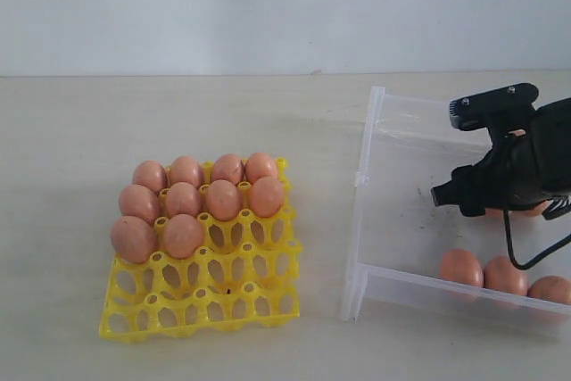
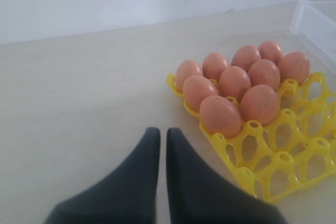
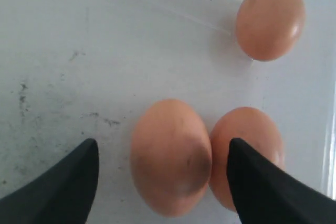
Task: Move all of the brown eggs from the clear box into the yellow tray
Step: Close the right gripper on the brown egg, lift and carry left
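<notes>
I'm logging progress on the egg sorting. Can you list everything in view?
brown eggs in tray: ten, orange-brown, back two rows full, two in third.
brown eggs in box: three, orange-brown, by near wall; more part-hidden under right gripper.
yellow tray: one, yellow, table's left.
clear box: one, transparent, table's right.
table: one, pale beige.
left gripper: one, black fingers shut, beside tray.
right gripper: one, black fingers open astride a box egg.

There are ten brown eggs (image 1: 183, 199) in the one yellow tray (image 1: 201, 310), three more in plain sight in the one clear box (image 1: 375, 220), and a sliver of at least one other there, mostly hidden.
</notes>
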Robot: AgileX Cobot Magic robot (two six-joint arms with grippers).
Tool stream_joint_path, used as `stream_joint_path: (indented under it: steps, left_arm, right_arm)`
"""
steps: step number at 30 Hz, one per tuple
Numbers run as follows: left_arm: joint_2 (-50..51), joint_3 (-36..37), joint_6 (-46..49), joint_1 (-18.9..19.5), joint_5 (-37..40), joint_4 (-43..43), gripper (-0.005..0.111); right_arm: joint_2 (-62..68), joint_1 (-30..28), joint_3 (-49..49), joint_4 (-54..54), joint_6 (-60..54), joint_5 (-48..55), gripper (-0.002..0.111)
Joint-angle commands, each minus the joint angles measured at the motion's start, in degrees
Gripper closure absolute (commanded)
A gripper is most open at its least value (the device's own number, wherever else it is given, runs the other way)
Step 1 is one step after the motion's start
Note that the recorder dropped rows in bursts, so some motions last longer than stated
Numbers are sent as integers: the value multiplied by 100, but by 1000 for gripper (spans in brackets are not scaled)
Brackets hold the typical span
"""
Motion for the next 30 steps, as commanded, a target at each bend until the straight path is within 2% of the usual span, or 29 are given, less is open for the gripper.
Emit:
stream_joint_path:
  steps: [1,19,22,27,30]
  left_arm:
    - [-15,15,-45,-26,-19,9,103]
    - [-15,15,-45,-26,-19,9,103]
    - [-15,15,-45,-26,-19,9,103]
    - [-15,15,-45,-26,-19,9,103]
    - [-15,15,-45,-26,-19,9,103]
  right_arm:
    - [55,-28,-55,-9,11,20,49]
    - [497,-28,-409,-9,153,-102,50]
    - [509,-28,-413,-9,196,-112,64]
    - [509,-28,-413,-9,196,-112,106]
    - [509,-28,-413,-9,131,-120,108]
